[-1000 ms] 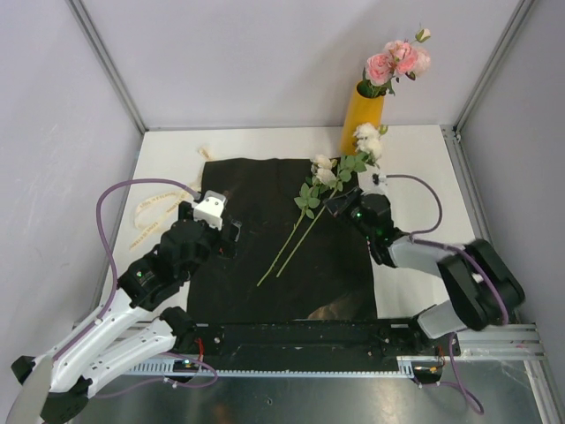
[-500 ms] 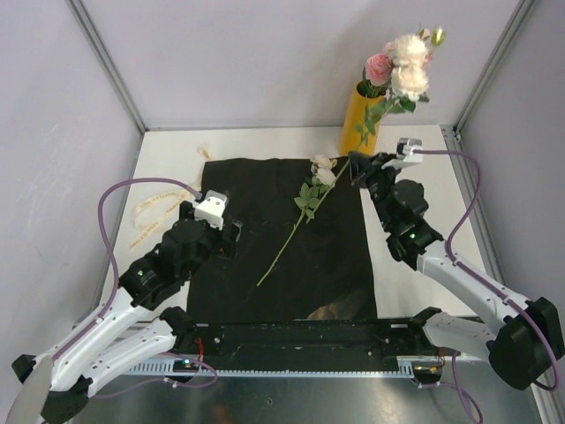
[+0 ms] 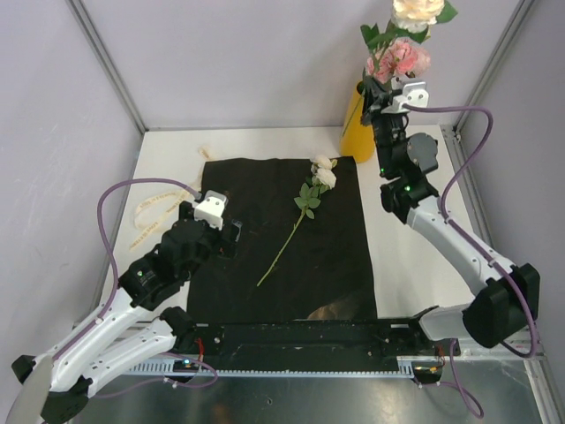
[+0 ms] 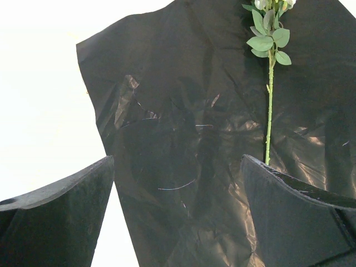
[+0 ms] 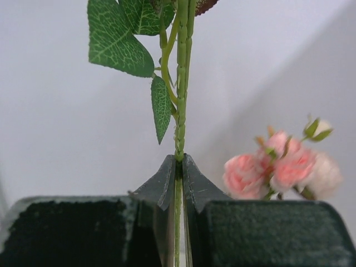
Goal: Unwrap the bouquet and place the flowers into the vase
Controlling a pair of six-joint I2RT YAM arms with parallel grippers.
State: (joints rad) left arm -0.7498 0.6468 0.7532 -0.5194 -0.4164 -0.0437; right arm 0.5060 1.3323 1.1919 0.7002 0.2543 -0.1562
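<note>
right wrist view shows right tool [image 5: 179, 164] pinching a flower stem [image 5: 181, 100], overhead shows it by vase [image 3: 356, 134], left tool [image 4: 178, 161] released

Pink roses [image 3: 402, 60] across vase [image 3: 355, 132] mouth

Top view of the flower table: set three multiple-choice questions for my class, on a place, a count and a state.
1. Where does the vase stand? A far edge, right side B near left C centre
2. How many flower stems lie on the black sheet? A none B one C three
3. The right end effector is: A open B shut on a stem C shut, empty
A: it stands at the back, right of centre. B: one stem lies across the sheet. B: its fingers pinch a green stem.
</note>
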